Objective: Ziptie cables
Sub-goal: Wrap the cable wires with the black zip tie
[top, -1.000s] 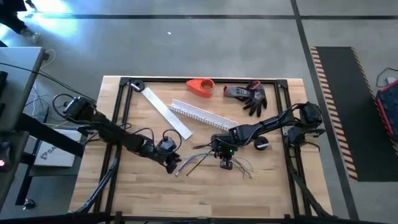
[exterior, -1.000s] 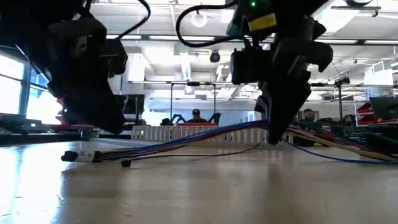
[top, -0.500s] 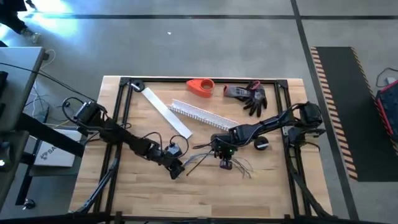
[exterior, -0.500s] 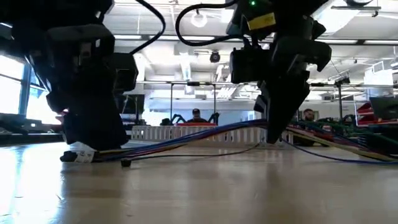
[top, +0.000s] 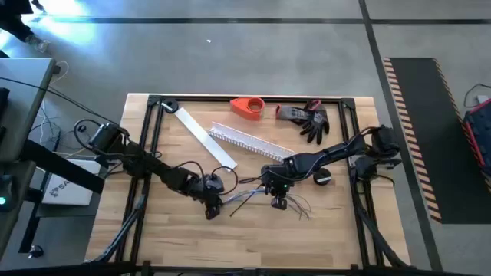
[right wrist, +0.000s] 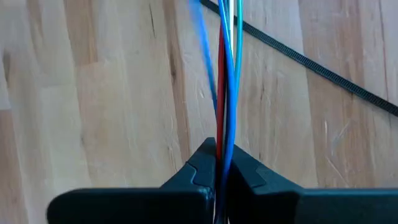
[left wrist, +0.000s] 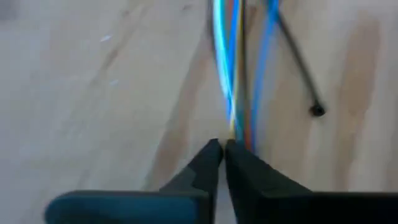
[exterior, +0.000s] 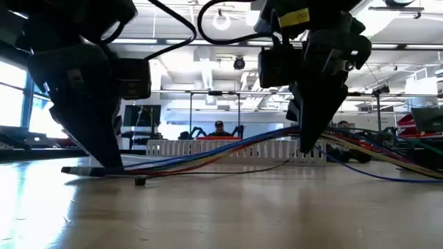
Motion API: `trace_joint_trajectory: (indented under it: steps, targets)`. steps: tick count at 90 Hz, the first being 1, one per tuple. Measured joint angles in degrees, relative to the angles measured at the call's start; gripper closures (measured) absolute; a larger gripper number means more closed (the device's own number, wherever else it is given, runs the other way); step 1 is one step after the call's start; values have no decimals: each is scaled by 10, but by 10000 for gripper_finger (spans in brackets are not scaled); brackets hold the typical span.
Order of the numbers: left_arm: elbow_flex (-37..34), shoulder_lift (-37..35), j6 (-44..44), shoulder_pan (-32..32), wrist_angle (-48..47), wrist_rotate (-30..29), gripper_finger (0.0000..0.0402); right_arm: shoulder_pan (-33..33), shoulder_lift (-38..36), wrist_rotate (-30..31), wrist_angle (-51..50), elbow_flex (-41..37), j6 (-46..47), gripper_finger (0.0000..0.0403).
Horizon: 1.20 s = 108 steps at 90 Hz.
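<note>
The cables [top: 244,195], a bundle of thin blue, red and yellow wires, lie across the table's middle, their splayed ends [top: 304,208] at the right. My left gripper [top: 211,208] is shut at their left end [exterior: 77,169], down at the tabletop. My right gripper [top: 278,201] is shut on them farther right. In the low view the cables [exterior: 208,153] rise from the left gripper [exterior: 105,164] to the right gripper [exterior: 310,146]. A black zip tie [right wrist: 311,62] lies loose on the wood beside the bundle, its head [left wrist: 317,111] by the left gripper. My left gripper pinches the cables near their left end [left wrist: 231,127] between its two fingertips, pointing down at a slant. That end lies on or just above the table. My right gripper pinches the bundle [right wrist: 224,134] between its two fingers from above, along the wires in its wrist view. The held part [exterior: 299,133] is lifted clear of the table, and the wires slope down from it toward the left gripper.
A white slotted channel [top: 249,140] and a flat white strip [top: 205,138] lie behind the cables. A red object [top: 247,107] and dark gloves [top: 308,119] sit at the far edge. A black frame [top: 150,146] borders the table. Bare wood lies toward the near edge.
My left gripper has come down onto the cables' left end. My right gripper has risen a little with the bundle, so the wires slope more steeply up to it.
</note>
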Motion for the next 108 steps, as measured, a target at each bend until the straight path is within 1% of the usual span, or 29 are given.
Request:
trace_joint_trajectory:
  steps: [7, 15, 24, 29, 35, 40, 47, 54, 60, 66, 73, 83, 96, 108]
  targets:
    - [6, -15, 20, 4, -54, -20, 393, 3, 0, 9, 5, -4, -12, 403]
    - [12, -27, 46, 6, -92, -39, 396, 13, 3, 39, 3, -15, -45, 400]
    - [17, -34, 57, 7, -119, -65, 400, 16, 4, 37, 17, -16, -55, 380]
    - [21, -38, 51, 8, -137, -80, 399, 15, 4, 31, 19, -11, -48, 357]
    - [29, -45, 48, 8, -154, -82, 389, 12, 4, 27, 17, -7, -39, 322]
    - [37, -56, 46, 6, -150, -80, 378, 10, 4, 28, 13, -6, -36, 289]
    - [42, -70, 35, -3, -132, -57, 357, 6, 0, 30, 5, -3, -35, 244]
    - [41, -75, 7, -15, -99, -29, 336, 6, -15, 36, 1, -3, -37, 207]
    - [42, -74, -32, -24, -65, -12, 319, 6, -34, 68, -7, -3, -38, 184]
    - [42, -66, -70, -31, -35, 1, 304, 6, -56, 113, -19, -3, -39, 171]
    - [42, -52, -90, -39, 2, 2, 287, 7, -82, 172, -18, -6, -44, 166]
    - [42, -20, -93, -42, 59, 1, 269, 18, -101, 255, -12, -15, -40, 165]
    - [42, 32, -105, -42, 120, 0, 260, 43, -102, 310, -11, -32, -15, 165]
    - [51, 73, -135, -46, 131, -9, 259, 66, -102, 344, -10, -48, 0, 165]
